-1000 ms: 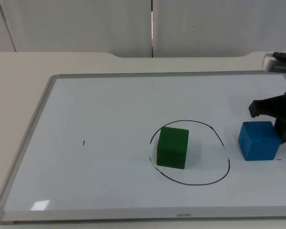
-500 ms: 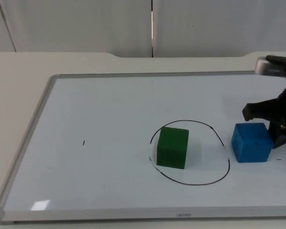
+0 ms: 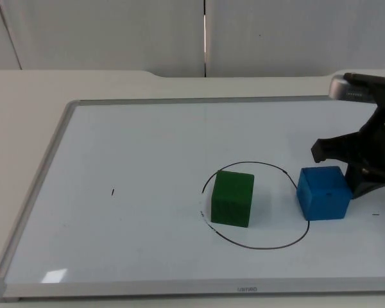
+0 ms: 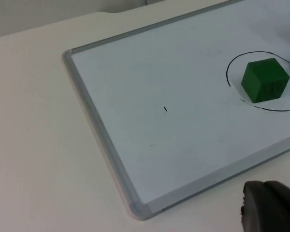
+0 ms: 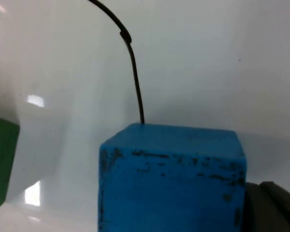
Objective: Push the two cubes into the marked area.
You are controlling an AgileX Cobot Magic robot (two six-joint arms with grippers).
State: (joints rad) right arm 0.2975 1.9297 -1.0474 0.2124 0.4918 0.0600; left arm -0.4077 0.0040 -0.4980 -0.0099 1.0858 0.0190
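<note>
The blue cube (image 3: 323, 192) has slid further toward the drawn circle (image 3: 256, 244) than half a second ago: then it sat just outside the line, and now its left edge lies over the circle's right side. The right gripper (image 3: 353, 168) has moved with it, coming in from the whiteboard's right edge, and stands against the cube's right face. Its two black fingers (image 3: 333, 146) are closed together, so the claw is shut and grips nothing.

The blue cube is a solid block with dark scuff marks along its upper front edge in the right wrist view (image 5: 171, 179), where the black line runs up to its far edge. The green cube (image 3: 232, 197) has not moved; it sits inside the circle's left part, near the middle of the whiteboard (image 3: 115, 128).

The left gripper (image 4: 270, 212) waits off the whiteboard's front left corner; it is shut.
</note>
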